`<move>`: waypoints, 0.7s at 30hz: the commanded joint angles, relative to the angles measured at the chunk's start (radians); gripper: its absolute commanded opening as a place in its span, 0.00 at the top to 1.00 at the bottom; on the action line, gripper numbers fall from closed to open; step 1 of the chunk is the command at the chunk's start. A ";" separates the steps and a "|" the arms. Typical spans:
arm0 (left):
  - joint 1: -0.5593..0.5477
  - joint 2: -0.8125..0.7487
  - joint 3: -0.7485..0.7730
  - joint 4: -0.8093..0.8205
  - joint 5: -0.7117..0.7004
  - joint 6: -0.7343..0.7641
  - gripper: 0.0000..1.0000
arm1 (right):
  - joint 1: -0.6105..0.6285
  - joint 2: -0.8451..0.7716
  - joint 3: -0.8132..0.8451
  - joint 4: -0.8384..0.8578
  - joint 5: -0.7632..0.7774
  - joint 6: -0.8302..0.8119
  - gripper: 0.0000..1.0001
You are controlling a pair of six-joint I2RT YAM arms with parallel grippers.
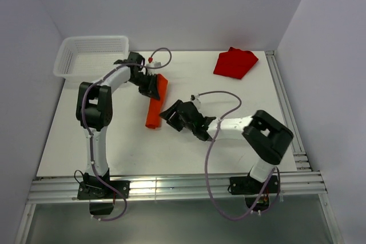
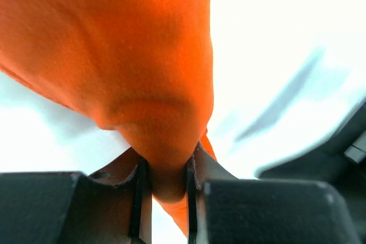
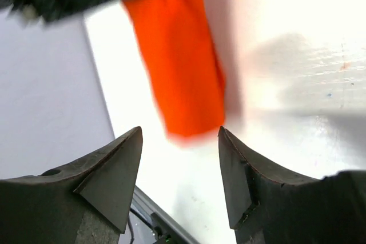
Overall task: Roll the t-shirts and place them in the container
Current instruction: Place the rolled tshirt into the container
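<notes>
Orange tee (image 1: 155,104): rolled tube on table (image 1: 114,147), right of basket (image 1: 63,64), long axis running away from basket. Left fingers (image 1: 150,86) clamped around middle of tube. Right fingers (image 1: 169,112) apart, just off near end. Red tee (image 1: 234,63) farther right, not rolled.

White mesh basket (image 1: 64,61), plastic, rectangular, sits at the far left corner of the table (image 1: 166,152), close to the back wall. Table top is white and matte; the right wrist view shows a few small specks on it. Aluminium rails (image 1: 183,186) run along the near edge, and more line the right edge. Pale grey walls (image 1: 171,4) enclose the left, far and right sides.
</notes>
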 commanded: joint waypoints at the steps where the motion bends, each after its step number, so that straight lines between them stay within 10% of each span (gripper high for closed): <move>1: 0.015 -0.032 0.200 0.041 -0.008 0.038 1.00 | 0.006 -0.150 0.012 -0.190 0.129 -0.096 0.37; 12: 0.130 0.036 0.635 0.225 0.027 -0.113 1.00 | 0.008 -0.365 -0.073 -0.303 0.243 -0.095 0.37; 21: 0.357 0.124 0.632 0.910 0.067 -0.432 1.00 | 0.008 -0.352 -0.110 -0.323 0.263 -0.090 0.37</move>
